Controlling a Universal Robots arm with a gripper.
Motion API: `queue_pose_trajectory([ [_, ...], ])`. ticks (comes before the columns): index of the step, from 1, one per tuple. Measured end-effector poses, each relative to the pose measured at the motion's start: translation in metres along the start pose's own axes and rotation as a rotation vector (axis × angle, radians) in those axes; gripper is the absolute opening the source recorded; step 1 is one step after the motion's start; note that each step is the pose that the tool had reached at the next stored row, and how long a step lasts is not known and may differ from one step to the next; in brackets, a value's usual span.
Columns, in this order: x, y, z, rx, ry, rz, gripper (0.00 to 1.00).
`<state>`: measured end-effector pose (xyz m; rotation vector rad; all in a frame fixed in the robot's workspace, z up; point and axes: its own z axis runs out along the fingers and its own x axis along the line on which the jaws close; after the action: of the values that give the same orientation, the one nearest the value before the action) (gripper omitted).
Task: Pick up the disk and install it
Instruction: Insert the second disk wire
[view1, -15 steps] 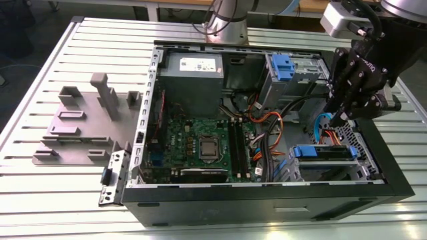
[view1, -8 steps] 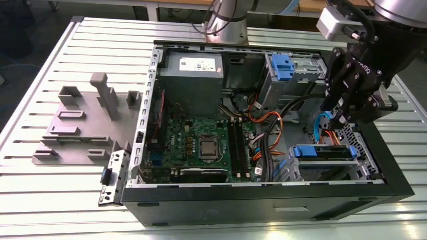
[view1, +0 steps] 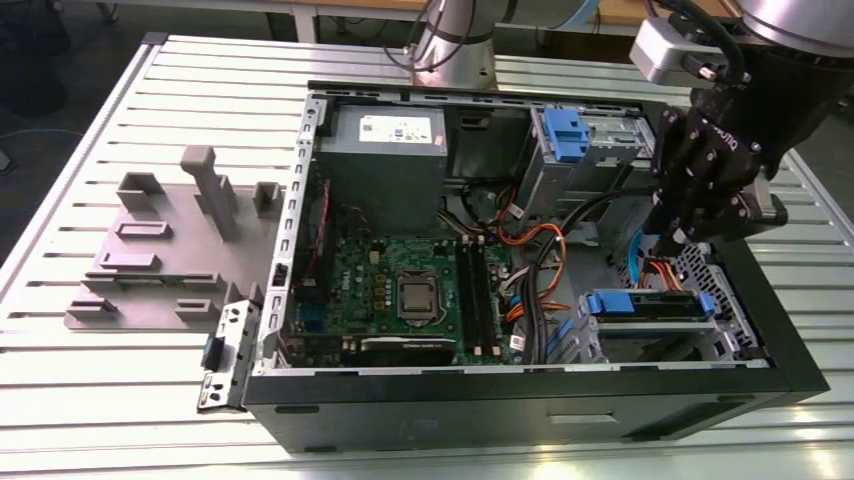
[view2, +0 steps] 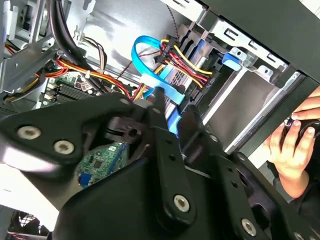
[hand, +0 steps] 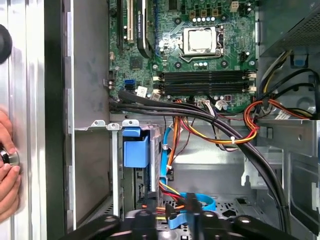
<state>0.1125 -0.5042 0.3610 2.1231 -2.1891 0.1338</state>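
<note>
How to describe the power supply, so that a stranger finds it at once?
Start at the open black computer case. In the exterior view, the power supply sits above the green motherboard, against the case wall. It alone is a plain grey box with a white sticker.

The table (view1: 80, 390) is shiny ribbed metal. The computer case (view1: 534, 400) is black, smooth metal. The gripper (view2: 172, 112) looks like dull black plastic.

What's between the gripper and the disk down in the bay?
In the exterior view, a blue data cable and red-orange power wires cross between the gripper and the disk.
</note>
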Motion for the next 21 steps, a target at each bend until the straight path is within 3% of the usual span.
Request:
queue_pose_trajectory([
  [1, -0.0004, 0.0, 0.0002, 0.0001, 0.0031, 0.0, 0.34],
  [2, -0.0008, 0.0, 0.0004, 0.0002, 0.006, 0.0, 0.28],
  [9, -0.0034, -0.0001, 0.0026, 0.0006, 0.0215, 0.0, 0.28],
  [14, -0.0037, -0.0002, 0.0036, 0.0007, 0.0224, 0.0, 0.27],
  [16, -0.0037, -0.0002, 0.0038, 0.0007, 0.0223, 0.0, 0.16],
  [21, -0.0037, -0.0002, 0.0039, 0.0007, 0.0223, 0.0, 0.16],
])
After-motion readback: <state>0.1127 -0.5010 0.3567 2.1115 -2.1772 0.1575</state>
